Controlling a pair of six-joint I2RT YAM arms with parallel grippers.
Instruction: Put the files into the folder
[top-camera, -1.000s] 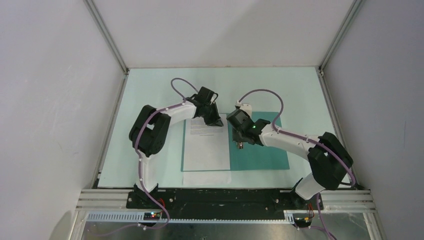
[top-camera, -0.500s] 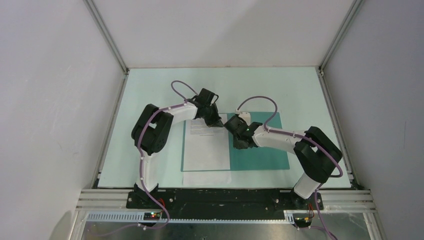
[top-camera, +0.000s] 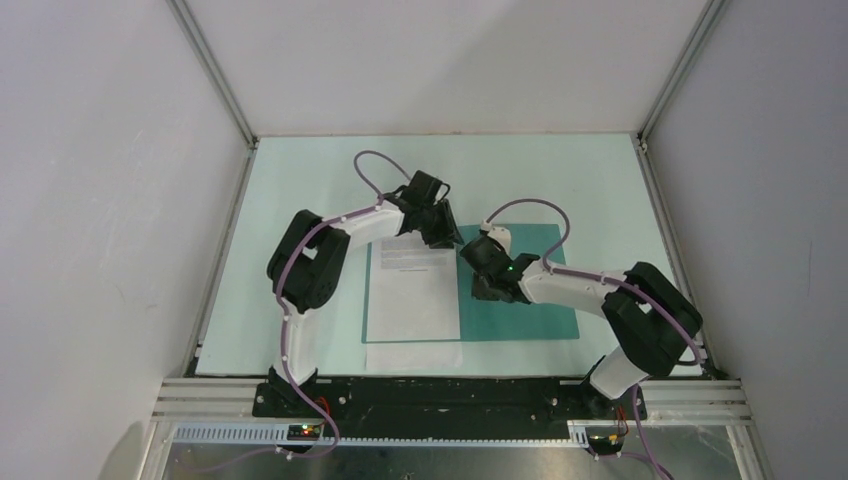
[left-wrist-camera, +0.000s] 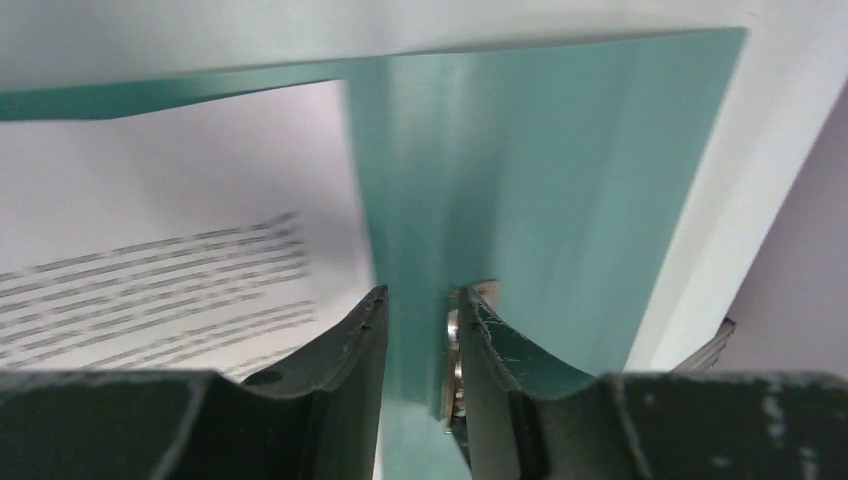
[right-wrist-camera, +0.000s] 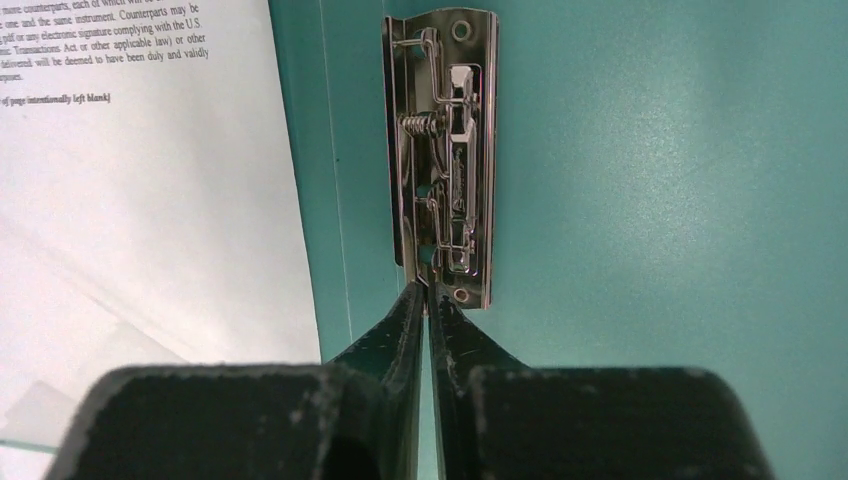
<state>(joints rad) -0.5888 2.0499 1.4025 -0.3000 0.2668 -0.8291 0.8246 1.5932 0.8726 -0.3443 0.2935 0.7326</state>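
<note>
The teal folder (top-camera: 530, 300) lies open on the table. One file (top-camera: 412, 295) lies on its left half and a second file (top-camera: 415, 356) sticks out under the folder's front edge. My left gripper (top-camera: 447, 237) is at the folder's far edge by the spine. In the left wrist view the gripper (left-wrist-camera: 415, 295) is slightly open over the folder (left-wrist-camera: 560, 150), with the clip (left-wrist-camera: 452, 340) against its right finger and a file (left-wrist-camera: 150, 200) to the left. My right gripper (top-camera: 482, 285) is over the spine. In the right wrist view it (right-wrist-camera: 428, 295) is shut, tips at the near end of the metal clip (right-wrist-camera: 445, 150).
The pale green mat (top-camera: 300, 200) covers the table, with aluminium frame posts (top-camera: 215, 75) and white walls around it. The black base rail (top-camera: 450, 395) runs along the near edge. In the right wrist view the file (right-wrist-camera: 150, 200) lies left of the clip on the folder (right-wrist-camera: 650, 200).
My left gripper has moved right, from the top of the sheet to the folder's spine. My right gripper has shifted over the clip and its elbow has swung.
</note>
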